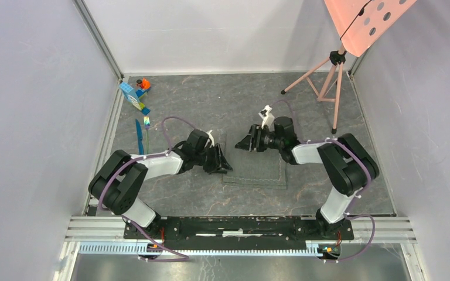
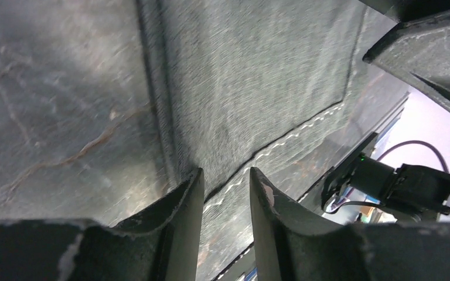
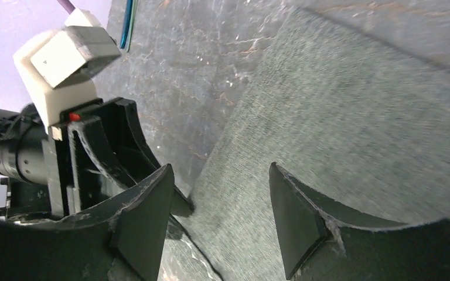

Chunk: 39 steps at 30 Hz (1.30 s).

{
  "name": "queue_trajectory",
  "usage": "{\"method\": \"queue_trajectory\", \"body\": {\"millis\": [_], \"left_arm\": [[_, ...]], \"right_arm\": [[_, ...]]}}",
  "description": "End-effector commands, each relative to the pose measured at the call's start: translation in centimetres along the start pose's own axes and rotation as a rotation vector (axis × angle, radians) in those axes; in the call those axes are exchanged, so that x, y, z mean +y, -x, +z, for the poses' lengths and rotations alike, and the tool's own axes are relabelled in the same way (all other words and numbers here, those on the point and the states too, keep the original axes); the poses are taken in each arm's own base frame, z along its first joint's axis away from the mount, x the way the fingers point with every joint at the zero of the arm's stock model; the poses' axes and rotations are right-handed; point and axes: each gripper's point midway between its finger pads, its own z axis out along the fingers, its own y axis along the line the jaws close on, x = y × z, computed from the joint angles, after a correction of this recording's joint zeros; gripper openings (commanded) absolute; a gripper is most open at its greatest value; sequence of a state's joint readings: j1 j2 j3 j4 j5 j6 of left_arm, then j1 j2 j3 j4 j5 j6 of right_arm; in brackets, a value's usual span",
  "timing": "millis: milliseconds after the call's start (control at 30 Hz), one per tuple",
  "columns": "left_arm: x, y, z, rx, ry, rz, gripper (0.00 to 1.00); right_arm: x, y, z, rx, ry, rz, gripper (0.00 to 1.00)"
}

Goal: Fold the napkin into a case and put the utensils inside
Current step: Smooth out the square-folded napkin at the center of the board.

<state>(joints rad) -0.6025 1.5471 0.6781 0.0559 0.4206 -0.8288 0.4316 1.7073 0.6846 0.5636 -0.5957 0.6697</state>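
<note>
The napkin lies flat on the table, thin and floppy, so I'd pinch its stitched edge, where my left gripper gapes a little and my right gripper gapes wide, both holding nothing.

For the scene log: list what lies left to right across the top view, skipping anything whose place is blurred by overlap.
blue knife → fork → left gripper → right gripper → tripod
</note>
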Motion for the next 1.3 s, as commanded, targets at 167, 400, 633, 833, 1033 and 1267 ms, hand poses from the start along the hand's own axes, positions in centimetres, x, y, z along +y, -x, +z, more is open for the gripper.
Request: {"method": "queue_trajectory", "body": {"millis": [167,400,633,833,1033,1267], "left_arm": [[2.4,-2.1,0.7,-0.013,0.011,-0.025,0.37],[3.6,-3.7,1.1,0.014,0.026,-0.039,0.36],[0.3,-3.4,-0.4,0.025,-0.018,0.058,0.38],[-2.4,-2.0,-1.9,-0.012,-0.066,0.081,0.39],[-1.2,-3.4,-0.6,0.021,-0.065,0.054,0.39],[2.5,-5.5,0.3,0.043,0.022,0.034,0.37]], "right_arm": [[3.5,-1.0,4.9,0.018,0.139,0.026,0.64],[0.2,-3.2,7.2,0.087,0.075,0.049,0.62],[1.3,-1.6,7.0,0.083,0.072,-0.011,0.62],[4.7,0.8,6.1,0.040,0.144,-0.043,0.63],[3.7,-1.7,7.3,0.074,0.152,0.017,0.62],[1.8,-2.8,8.6,0.098,0.125,0.040,0.62]]}}
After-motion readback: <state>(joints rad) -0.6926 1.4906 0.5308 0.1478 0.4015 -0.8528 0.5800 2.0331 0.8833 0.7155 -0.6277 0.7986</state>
